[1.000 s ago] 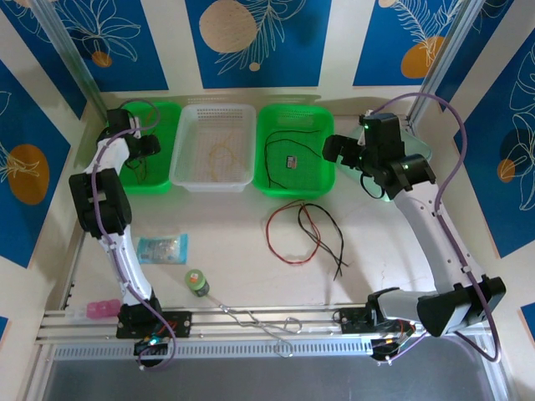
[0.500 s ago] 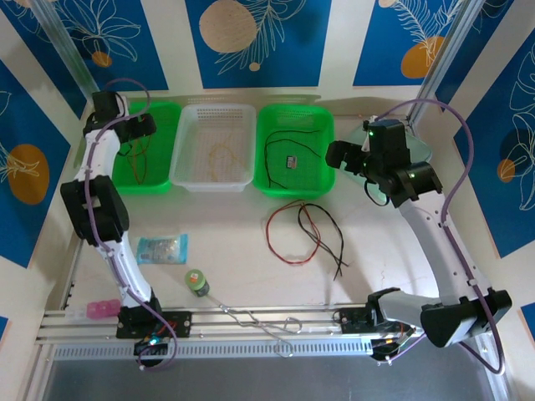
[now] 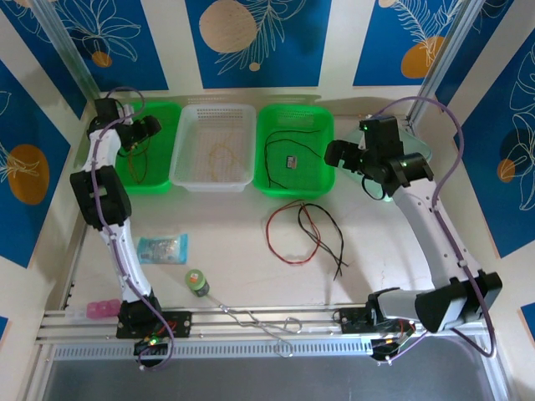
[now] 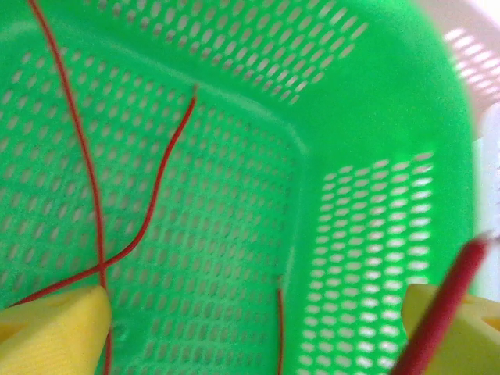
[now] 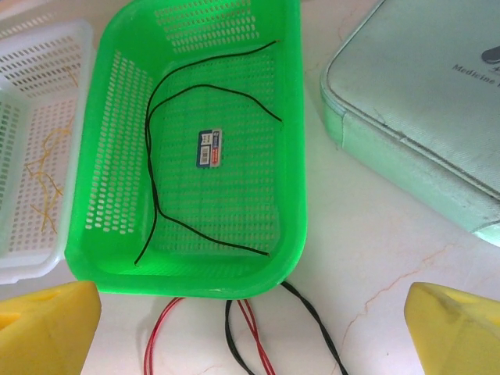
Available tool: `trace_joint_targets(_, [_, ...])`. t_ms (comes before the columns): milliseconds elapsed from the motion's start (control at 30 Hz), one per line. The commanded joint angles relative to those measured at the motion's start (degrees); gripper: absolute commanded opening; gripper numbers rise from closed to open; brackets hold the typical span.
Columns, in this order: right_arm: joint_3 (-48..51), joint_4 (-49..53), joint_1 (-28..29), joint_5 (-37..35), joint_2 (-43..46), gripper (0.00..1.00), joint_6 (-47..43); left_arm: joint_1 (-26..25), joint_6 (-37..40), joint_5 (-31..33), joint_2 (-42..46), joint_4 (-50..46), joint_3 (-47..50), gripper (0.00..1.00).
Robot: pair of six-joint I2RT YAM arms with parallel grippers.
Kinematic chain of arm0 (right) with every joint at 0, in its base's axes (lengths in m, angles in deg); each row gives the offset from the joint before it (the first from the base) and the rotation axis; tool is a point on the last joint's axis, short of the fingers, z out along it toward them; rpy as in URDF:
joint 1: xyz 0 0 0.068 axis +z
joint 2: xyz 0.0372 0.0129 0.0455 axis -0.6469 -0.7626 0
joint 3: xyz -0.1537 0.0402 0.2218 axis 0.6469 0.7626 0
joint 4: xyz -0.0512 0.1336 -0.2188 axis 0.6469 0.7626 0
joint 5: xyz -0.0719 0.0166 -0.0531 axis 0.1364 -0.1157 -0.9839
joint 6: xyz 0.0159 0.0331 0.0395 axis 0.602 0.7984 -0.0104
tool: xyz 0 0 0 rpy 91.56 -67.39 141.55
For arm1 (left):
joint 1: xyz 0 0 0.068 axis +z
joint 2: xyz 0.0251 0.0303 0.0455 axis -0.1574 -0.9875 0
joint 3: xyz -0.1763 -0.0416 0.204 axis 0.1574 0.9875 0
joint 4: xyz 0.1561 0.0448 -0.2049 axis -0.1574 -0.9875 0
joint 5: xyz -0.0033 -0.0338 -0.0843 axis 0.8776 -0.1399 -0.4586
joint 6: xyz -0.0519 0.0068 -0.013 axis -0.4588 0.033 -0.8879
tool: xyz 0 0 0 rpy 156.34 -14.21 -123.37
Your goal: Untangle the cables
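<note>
Two yellow pads of my left gripper (image 4: pixel 258 328) stand wide apart, so its jaws are open and hold nothing. A blurry red strand (image 4: pixel 444 308) runs by one pad; I cannot tell if it touches. Under the jaws, thin red cables (image 4: pixel 92 195) lie on the floor of the left green basket (image 4: pixel 375 117).

My right gripper (image 5: pixel 250 332) is open too, and empty. It hangs just to the right of the right green basket (image 5: pixel 289 117), where black cables (image 5: pixel 151 164) lie loose. Yellow-tan cables (image 5: pixel 43 168) sit in the white basket (image 5: pixel 47 39) beside it.

Out on the table (image 3: pixel 226 242) is the tangled bunch (image 3: pixel 305 234): red and black cables looped over each other. I think they are light, soft and floppy, and thin enough to slip out of the pads. I would pinch one near a free end, away from the crossings, and pull slowly so the loops do not tighten.
</note>
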Motion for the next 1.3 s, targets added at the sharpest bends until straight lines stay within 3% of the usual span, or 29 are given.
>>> trace_joint_targets(0, [-3.0,-0.7,0.0,2.3,-1.5,1.00,-0.2,0.4,-7.2,-4.7,0.5,9.6,-6.6,0.96])
trace_joint_targets(167, [-3.6,-1.0,0.0,2.3,-2.9,1.00,-0.1,-0.1,-12.3,-5.1,-4.1,10.9,-19.2,0.95])
trace_joint_targets(500, [-2.1,-2.6,-0.2,1.9,-3.2,1.00,0.7,-3.2,-10.0,-3.1,0.3,20.8,-20.3,0.97])
trace_joint_targets(600, [-1.5,-3.2,-0.2,1.9,-3.2,1.00,0.6,-5.0,-8.3,-3.2,2.8,18.3,-20.4,0.95])
trace_joint_targets(667, [-0.8,-3.9,-0.3,2.3,-3.2,1.00,0.7,-7.3,-2.4,-2.4,5.0,12.8,-20.5,0.95])
trace_joint_targets(833, [-1.3,-2.7,-0.5,3.7,-3.7,1.00,0.7,-12.8,12.0,12.1,11.8,0.2,-15.4,0.97])
trace_joint_targets(1000, [-1.3,-0.1,-0.3,3.0,-1.9,1.00,0.1,-12.9,13.5,26.2,18.7,-10.8,-7.5,0.95])
trace_joint_targets(1100, [1.0,-0.7,-0.3,3.0,-0.3,1.00,1.2,-12.9,18.2,32.3,20.9,-20.4,-5.9,1.00])
trace_joint_targets(1267, [2.5,-1.5,0.4,4.6,-0.5,1.00,3.0,-12.8,23.3,46.2,26.5,-22.8,5.6,0.99])
